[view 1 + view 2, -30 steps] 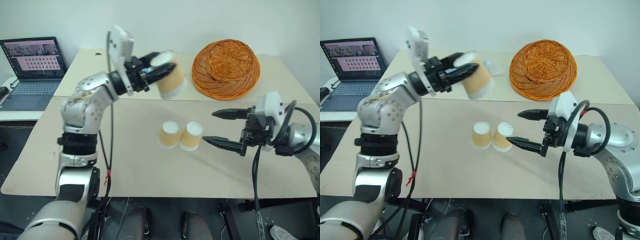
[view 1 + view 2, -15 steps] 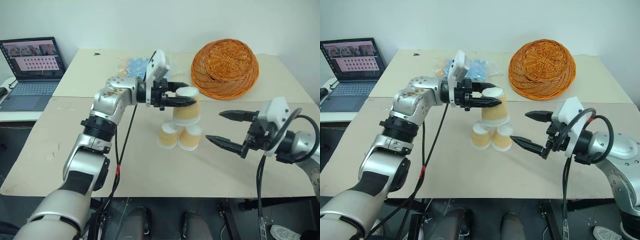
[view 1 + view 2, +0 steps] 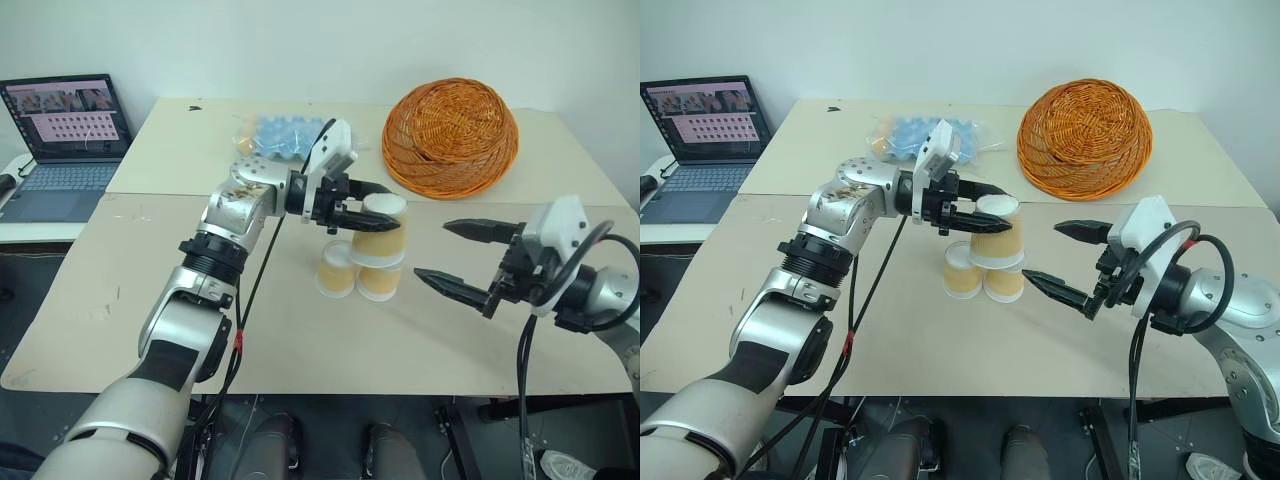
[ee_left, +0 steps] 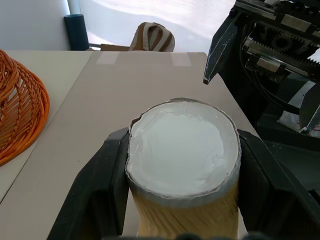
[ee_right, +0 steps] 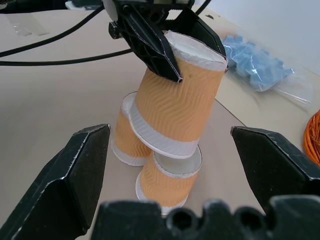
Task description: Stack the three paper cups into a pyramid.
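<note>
Two paper cups stand upside down, touching side by side, on the table: one (image 3: 336, 271) on the left, one (image 3: 380, 281) on the right. The third cup (image 3: 378, 238) is also upside down and tilts above them, its white rim on or just over their bases. My left gripper (image 3: 364, 208) is shut on this cup near its base, with a black finger (image 4: 100, 185) on each side. My right gripper (image 3: 432, 250) stands open to the right of the cups, apart from them, one finger (image 5: 75, 170) on either side of the stack in its wrist view.
An overturned orange wicker basket (image 3: 452, 135) lies at the back right. A clear bag of blue pieces (image 3: 285, 133) lies behind my left arm. A laptop (image 3: 65, 125) stands on a side table at far left. Bare tabletop (image 3: 300, 350) lies in front.
My left gripper has brought its cup down and to the right, from high above the table onto the two standing cups. The right gripper has stayed open in place.
</note>
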You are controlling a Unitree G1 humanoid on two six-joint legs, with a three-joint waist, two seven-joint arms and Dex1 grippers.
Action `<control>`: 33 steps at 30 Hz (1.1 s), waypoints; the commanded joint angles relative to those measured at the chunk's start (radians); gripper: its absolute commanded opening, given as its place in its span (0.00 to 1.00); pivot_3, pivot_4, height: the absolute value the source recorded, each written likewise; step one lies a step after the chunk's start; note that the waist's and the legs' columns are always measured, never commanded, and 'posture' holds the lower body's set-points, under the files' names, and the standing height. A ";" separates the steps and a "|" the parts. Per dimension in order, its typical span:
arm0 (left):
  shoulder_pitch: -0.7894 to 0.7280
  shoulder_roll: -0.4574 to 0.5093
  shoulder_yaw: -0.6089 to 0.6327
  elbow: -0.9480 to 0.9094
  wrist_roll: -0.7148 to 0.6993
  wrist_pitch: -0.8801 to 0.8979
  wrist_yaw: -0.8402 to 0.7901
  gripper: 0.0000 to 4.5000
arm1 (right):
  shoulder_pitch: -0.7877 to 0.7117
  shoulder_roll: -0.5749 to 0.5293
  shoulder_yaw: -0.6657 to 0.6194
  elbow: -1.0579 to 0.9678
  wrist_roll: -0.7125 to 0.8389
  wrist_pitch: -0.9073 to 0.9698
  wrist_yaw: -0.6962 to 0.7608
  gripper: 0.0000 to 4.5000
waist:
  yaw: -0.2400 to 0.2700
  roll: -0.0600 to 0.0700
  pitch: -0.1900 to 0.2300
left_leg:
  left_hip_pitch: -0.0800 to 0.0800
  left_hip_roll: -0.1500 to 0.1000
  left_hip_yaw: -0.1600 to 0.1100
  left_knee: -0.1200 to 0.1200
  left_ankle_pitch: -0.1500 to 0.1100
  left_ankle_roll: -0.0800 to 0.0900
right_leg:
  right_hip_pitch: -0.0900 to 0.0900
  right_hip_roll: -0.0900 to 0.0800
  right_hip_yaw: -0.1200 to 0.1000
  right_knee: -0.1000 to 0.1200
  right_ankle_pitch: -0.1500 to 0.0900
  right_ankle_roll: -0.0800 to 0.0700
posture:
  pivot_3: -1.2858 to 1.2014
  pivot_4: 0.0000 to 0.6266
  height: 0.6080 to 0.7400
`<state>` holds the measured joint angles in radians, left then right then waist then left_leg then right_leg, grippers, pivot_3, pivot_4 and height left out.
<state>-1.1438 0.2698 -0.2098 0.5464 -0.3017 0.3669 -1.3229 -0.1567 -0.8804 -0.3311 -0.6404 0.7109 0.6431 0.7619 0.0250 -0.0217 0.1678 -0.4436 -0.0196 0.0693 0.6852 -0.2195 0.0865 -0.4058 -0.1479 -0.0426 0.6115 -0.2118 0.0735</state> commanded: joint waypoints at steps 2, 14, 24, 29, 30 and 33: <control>0.002 0.009 -0.004 -0.041 0.020 -0.030 -0.013 0.52 | -0.002 -0.009 -0.043 -0.027 0.019 -0.007 -0.008 1.00 | 0.000 0.000 0.000 | 0.000 0.000 0.000 0.000 0.000 0.000 | 0.000 0.000 0.000 0.000 0.000 0.000 | 0.52 0.24 0.90; 0.011 0.009 0.006 -0.031 0.038 -0.036 -0.001 0.52 | -0.010 -0.006 -0.038 -0.025 0.032 -0.014 -0.006 1.00 | -0.001 0.000 0.000 | 0.000 0.000 0.000 0.001 0.000 0.000 | 0.000 0.000 0.000 0.001 0.000 0.000 | 0.52 0.24 0.90; 0.003 0.003 0.002 0.011 0.057 -0.064 0.012 0.52 | 0.006 -0.006 -0.046 -0.037 0.038 -0.015 -0.008 1.00 | 0.000 0.000 0.000 | 0.000 0.000 0.000 0.002 0.000 0.000 | 0.000 0.000 0.000 0.001 0.000 0.000 | 0.52 0.24 0.90; -0.004 0.003 0.003 0.036 0.065 -0.073 0.013 0.52 | 0.010 -0.002 -0.048 -0.042 0.043 -0.015 -0.011 1.00 | -0.001 0.000 0.000 | 0.000 0.000 0.000 0.004 -0.001 0.001 | 0.001 0.000 0.000 0.002 0.000 0.000 | 0.52 0.24 0.90; -0.004 0.003 0.003 0.036 0.065 -0.073 0.012 0.52 | 0.011 -0.001 -0.049 -0.043 0.043 -0.014 -0.012 1.00 | -0.001 0.000 0.000 | 0.000 0.001 0.000 0.006 -0.001 0.002 | 0.001 0.000 0.000 0.003 0.000 0.000 | 0.52 0.24 0.90; -0.004 0.004 0.001 0.039 0.066 -0.073 0.010 0.52 | 0.014 -0.002 -0.046 -0.045 0.040 -0.015 -0.013 1.00 | -0.002 0.000 0.000 | 0.000 0.001 0.000 0.009 -0.003 0.004 | 0.002 0.000 0.000 0.003 0.001 0.001 | 0.52 0.24 0.90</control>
<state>-1.1290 0.2710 -0.2118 0.5800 -0.2537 0.3032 -1.3148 -0.1412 -0.8804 -0.3334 -0.6566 0.7324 0.6431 0.7561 0.0228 -0.0215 0.1677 -0.4437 -0.0186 0.0690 0.6949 -0.2222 0.0904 -0.4037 -0.1479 -0.0420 0.6148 -0.2108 0.0750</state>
